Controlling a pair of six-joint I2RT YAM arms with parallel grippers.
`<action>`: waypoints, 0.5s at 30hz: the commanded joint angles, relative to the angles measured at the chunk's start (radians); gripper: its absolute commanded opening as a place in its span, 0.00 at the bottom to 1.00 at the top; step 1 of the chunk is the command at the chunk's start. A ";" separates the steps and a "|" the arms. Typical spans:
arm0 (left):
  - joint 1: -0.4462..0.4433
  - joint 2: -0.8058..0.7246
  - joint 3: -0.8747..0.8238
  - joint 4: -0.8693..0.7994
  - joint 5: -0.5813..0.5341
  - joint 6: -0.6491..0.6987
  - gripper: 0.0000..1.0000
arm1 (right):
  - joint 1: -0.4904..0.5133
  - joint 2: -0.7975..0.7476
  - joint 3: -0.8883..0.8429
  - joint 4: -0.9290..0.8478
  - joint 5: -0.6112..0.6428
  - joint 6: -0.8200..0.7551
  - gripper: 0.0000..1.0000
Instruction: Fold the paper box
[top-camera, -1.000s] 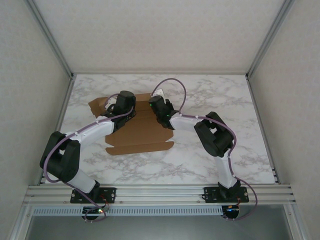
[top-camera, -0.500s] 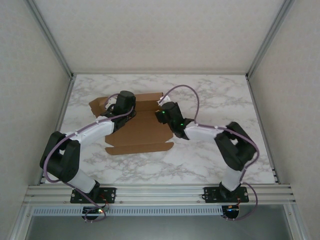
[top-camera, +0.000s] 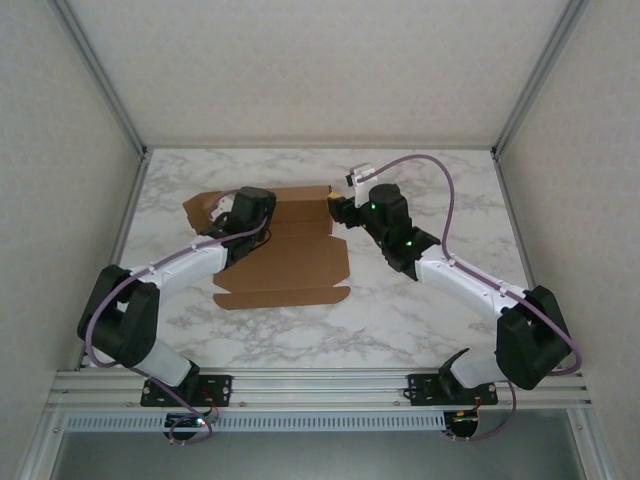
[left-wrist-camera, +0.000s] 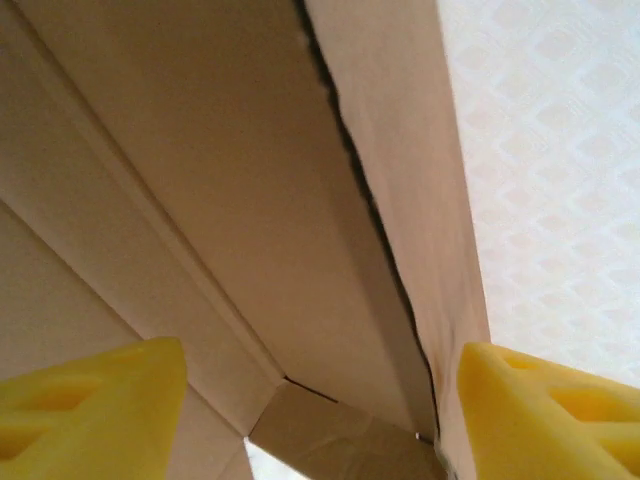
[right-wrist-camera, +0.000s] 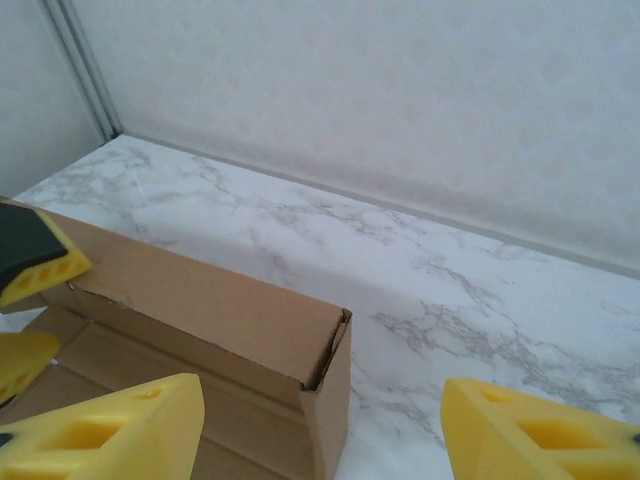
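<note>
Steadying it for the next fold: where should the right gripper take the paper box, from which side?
On the paper box, likely the raised far wall near its right corner, from above: it stands up with both faces free, so the open right gripper can straddle it. The near flap lies flat on the table, hard to pinch.

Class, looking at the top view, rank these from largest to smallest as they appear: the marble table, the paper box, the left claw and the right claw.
1. table
2. paper box
3. left claw and right claw: they look about the same size, so I won't rank one above the other.
</note>
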 joint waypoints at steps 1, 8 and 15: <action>0.009 -0.065 0.007 -0.049 0.028 0.116 0.76 | -0.018 0.010 0.064 -0.090 -0.031 0.034 0.64; 0.009 -0.196 0.029 -0.259 -0.034 0.445 0.75 | -0.059 0.076 0.134 -0.141 -0.044 0.105 0.62; 0.032 -0.351 0.041 -0.336 -0.095 0.720 0.77 | -0.116 0.175 0.282 -0.351 -0.116 0.265 0.65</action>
